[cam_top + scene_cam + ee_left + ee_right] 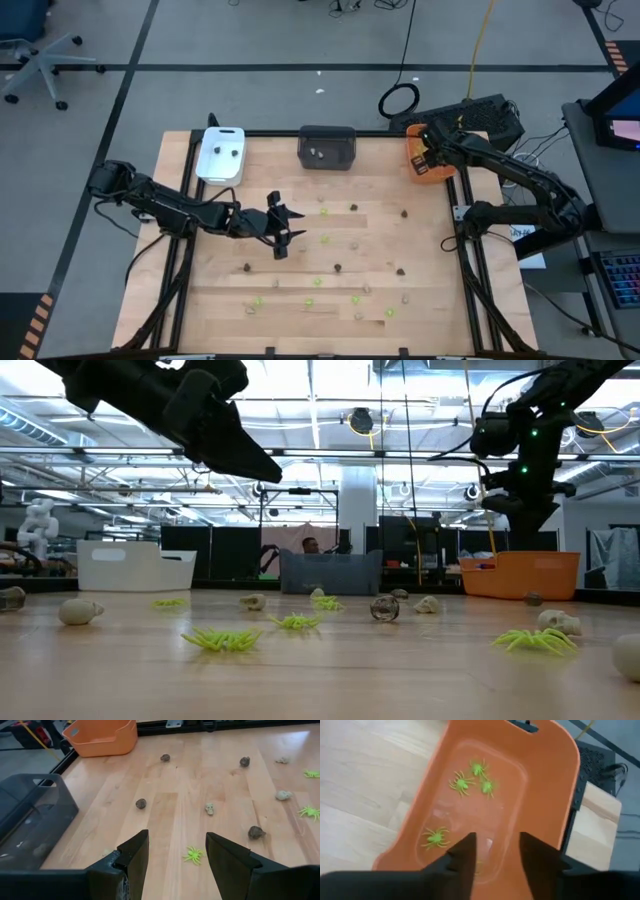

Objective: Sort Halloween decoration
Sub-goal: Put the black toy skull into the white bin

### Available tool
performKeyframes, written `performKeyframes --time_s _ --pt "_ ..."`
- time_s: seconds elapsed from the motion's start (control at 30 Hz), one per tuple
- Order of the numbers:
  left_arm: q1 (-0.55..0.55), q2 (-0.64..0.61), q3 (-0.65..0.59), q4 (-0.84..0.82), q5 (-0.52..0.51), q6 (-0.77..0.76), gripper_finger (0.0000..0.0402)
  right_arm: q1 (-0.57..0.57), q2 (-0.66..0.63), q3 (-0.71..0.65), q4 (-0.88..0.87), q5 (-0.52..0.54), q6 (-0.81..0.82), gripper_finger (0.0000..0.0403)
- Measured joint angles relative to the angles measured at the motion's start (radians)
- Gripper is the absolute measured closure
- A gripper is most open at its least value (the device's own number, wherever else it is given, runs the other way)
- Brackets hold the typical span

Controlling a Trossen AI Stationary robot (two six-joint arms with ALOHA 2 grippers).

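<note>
Small Halloween decoration pieces lie scattered on the wooden table (300,330): lime green spiders (193,855), dark lumps (141,803) and pale skulls (209,808). My left gripper (282,232) hovers open above the table's left middle, with a green spider on the wood just beyond its fingertips. My right gripper (497,852) stands open above the orange tray (555,785) at the far right corner, pointing down into it, with nothing between its fingers. Several green spiders (462,784) lie on the tray's floor.
A white tray (221,153) stands at the far left and a dark grey tray (327,147) at the far middle, each with a few pieces inside. More pieces lie along the near half of the table (355,298). Black rails edge the tabletop.
</note>
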Motion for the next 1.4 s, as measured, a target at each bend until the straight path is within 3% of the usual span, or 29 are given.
performKeyframes --time_s 0.13,0.27,0.6,0.87,1.2,1.4 --pt "0.0 0.0 0.0 0.001 0.0 0.001 0.0206 0.044 -0.034 0.0 0.102 -0.142 -0.041 0.0214" --pt "0.0 0.0 0.0 0.002 0.0 0.007 0.0206 0.144 -0.103 0.0 0.233 -0.259 -0.051 0.0202" --pt "0.001 0.0 0.0 -0.004 0.001 0.007 0.0206 0.518 -0.163 -0.038 0.459 -0.26 -0.125 0.0227" --pt "-0.017 0.0 0.0 -0.012 0.073 -0.073 0.0206 0.824 -0.05 -0.157 0.739 -0.123 -0.127 0.0243" --pt "-0.108 0.0 0.0 -0.041 0.024 -0.132 0.0206 0.989 0.193 -0.164 0.749 -0.098 -0.059 0.0248" --pt "-0.181 0.0 0.036 -0.32 0.014 -0.277 0.0206 1.061 0.306 -0.164 0.796 -0.147 -0.041 0.0248"
